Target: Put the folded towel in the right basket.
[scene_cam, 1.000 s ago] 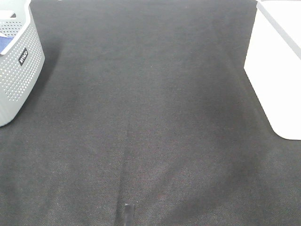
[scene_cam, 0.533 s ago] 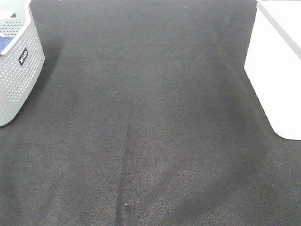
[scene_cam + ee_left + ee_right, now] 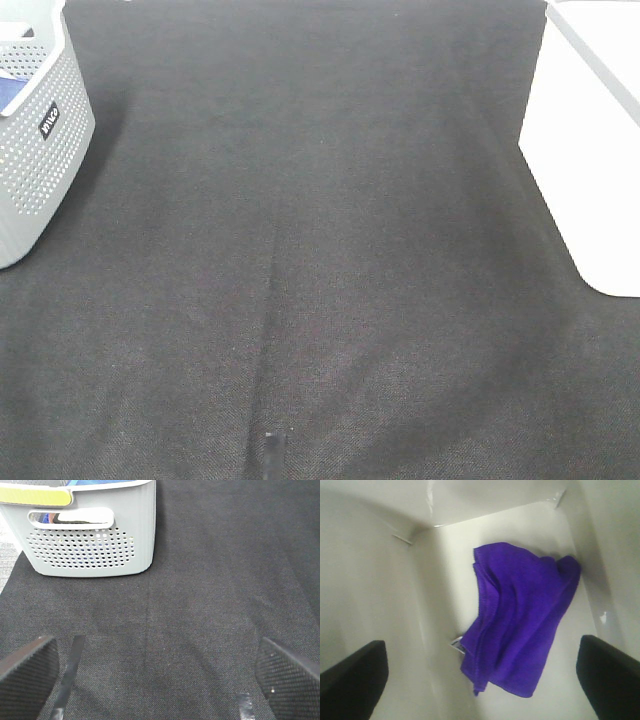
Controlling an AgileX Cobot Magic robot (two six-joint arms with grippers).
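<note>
A purple towel [image 3: 520,615] lies loosely folded on the floor of the white right basket [image 3: 365,595], seen in the right wrist view. My right gripper [image 3: 480,680] is open above it, fingers wide apart and empty. The white basket [image 3: 590,150] stands at the right edge of the exterior high view; the towel is hidden there. My left gripper [image 3: 160,675] is open and empty over the dark cloth, facing the grey basket [image 3: 90,535]. Neither gripper shows in the exterior high view.
A grey perforated basket [image 3: 35,130] with something blue inside stands at the far left of the dark cloth-covered table [image 3: 320,250]. A small dark object [image 3: 272,450] shows at the bottom edge of the exterior high view.
</note>
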